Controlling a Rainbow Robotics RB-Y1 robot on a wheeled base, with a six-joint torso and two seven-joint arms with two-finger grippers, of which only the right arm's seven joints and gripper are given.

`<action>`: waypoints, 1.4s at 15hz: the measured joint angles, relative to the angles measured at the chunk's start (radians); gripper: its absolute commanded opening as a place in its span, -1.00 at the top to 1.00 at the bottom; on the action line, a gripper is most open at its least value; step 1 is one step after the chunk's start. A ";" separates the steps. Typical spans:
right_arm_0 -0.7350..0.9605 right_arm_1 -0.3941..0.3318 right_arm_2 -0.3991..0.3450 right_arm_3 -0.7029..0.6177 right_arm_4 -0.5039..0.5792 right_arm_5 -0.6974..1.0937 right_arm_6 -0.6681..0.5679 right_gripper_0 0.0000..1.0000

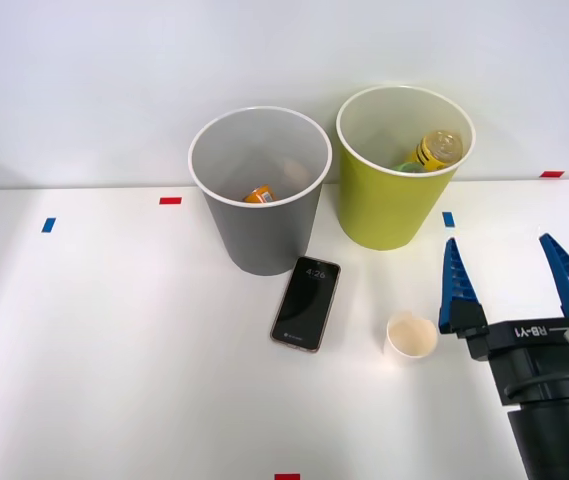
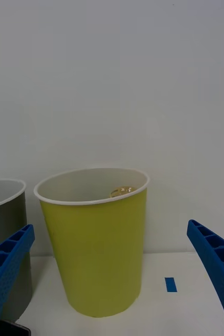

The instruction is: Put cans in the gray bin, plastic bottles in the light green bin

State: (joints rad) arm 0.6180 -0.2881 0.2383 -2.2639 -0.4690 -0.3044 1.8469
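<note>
Two bins stand side by side at the back of the bench (image 1: 114, 350), against the wall: the gray bin (image 1: 261, 225) to the left with a can (image 1: 259, 195) lying in it, the light green bin (image 1: 394, 200) just beside it to the right with bottles (image 1: 434, 150) inside. In front of the left bin a phone (image 1: 305, 303) lies flat, and to its right, before the other bin, stands a paper cup (image 1: 410, 337). The gripper (image 1: 509, 270) sits just right of the cup, its two fingers spread apart and pointing toward the wall.
</note>
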 measured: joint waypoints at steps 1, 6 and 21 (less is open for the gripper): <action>0.014 0.016 -0.004 0.000 0.052 -0.001 -0.014 -1.00; 0.114 0.106 -0.009 0.034 0.337 -0.095 -0.323 -1.00; 0.340 -0.102 0.134 0.294 0.321 -0.414 0.025 -1.00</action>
State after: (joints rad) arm 0.9583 -0.3900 0.3723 -1.9697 -0.1477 -0.7180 1.8720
